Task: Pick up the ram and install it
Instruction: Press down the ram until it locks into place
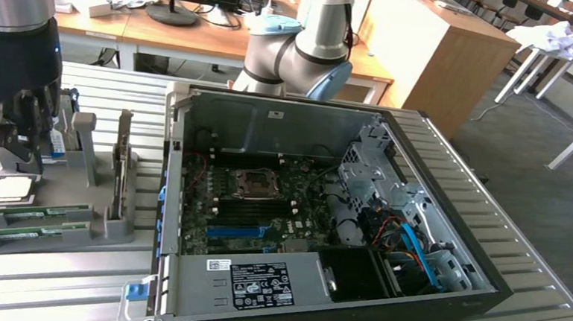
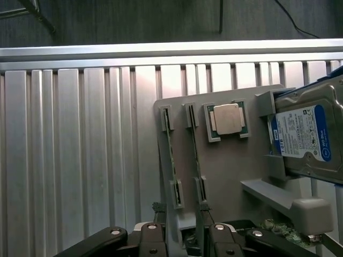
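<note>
Two ram sticks (image 2: 170,160) lie side by side in slots of one grey holder (image 2: 230,171), with one CPU (image 2: 228,120), one drive (image 2: 305,134) and one upright card (image 1: 122,158). Holder and one open PC case (image 1: 268,126) stand on a ribbed metal table (image 2: 80,160); desks (image 1: 175,30) are behind. The gripper (image 2: 181,230) hangs above the holder, jaws apart, holding nothing.

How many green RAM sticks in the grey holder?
2, slotted in the grey plastic holder: the inner green stick, beside the square silver chip, and the outer green stick. More may be hidden in the black case.
</note>
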`<state>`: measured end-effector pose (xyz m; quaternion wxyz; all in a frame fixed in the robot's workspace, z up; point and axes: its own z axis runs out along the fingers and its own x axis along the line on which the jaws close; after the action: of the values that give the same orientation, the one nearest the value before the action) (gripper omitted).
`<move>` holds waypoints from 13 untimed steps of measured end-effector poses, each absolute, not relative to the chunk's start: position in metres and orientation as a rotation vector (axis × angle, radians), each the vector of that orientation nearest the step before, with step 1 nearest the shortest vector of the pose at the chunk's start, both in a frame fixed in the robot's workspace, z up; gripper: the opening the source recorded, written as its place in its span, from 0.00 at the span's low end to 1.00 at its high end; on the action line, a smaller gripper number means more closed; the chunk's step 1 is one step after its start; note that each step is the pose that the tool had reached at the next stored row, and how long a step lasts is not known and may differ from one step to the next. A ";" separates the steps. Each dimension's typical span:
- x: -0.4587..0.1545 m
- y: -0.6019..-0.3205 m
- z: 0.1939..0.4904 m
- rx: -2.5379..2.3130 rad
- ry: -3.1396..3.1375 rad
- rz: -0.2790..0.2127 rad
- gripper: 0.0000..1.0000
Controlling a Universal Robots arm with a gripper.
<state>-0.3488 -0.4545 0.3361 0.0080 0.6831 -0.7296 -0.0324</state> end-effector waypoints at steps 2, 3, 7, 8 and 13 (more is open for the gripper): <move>-0.349 -0.455 0.334 2.135 -2.280 -0.102 0.36; -0.349 -0.456 0.333 2.136 -2.279 -0.102 0.36; -0.349 -0.457 0.330 2.136 -2.278 -0.103 0.36; -0.349 -0.457 0.329 2.137 -2.278 -0.103 0.36; -0.349 -0.460 0.323 2.153 -2.260 -0.103 0.36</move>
<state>-0.3488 -0.4596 0.3233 0.0092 0.6893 -0.7237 -0.0331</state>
